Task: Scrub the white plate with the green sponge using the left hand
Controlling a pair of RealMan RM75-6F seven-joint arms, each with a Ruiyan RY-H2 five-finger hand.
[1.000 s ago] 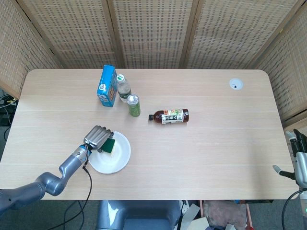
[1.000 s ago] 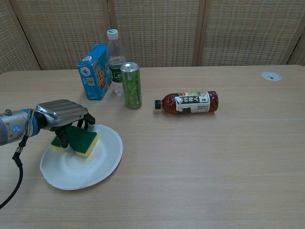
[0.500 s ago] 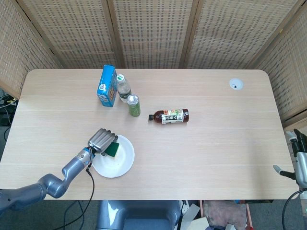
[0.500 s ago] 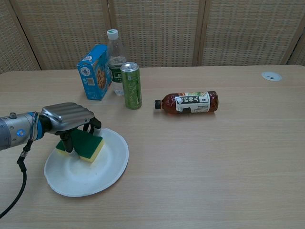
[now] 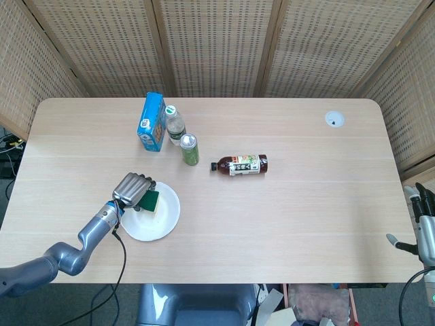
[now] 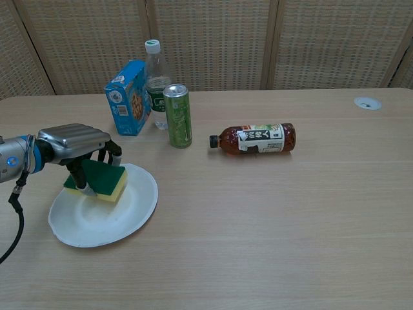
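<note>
A white plate (image 5: 158,221) (image 6: 119,218) lies on the table near the front left. On its far left part rests the green sponge (image 5: 150,201) (image 6: 106,179), green on top with a yellow underside. My left hand (image 5: 131,190) (image 6: 72,144) lies over the sponge with fingers curled down around it, holding it against the plate. My right hand (image 5: 423,224) shows only at the right edge of the head view, off the table, with its fingers spread and nothing in them.
Behind the plate stand a blue box (image 5: 152,122) (image 6: 128,97), a clear water bottle (image 5: 175,124) (image 6: 154,81) and a green can (image 5: 189,149) (image 6: 178,115). A brown tea bottle (image 5: 240,165) (image 6: 255,139) lies on its side mid-table. A round grommet (image 5: 334,119) (image 6: 366,103) sits far right.
The left hand with the sponge moved right and toward the front, then back left and away; the plate slid along with it.
</note>
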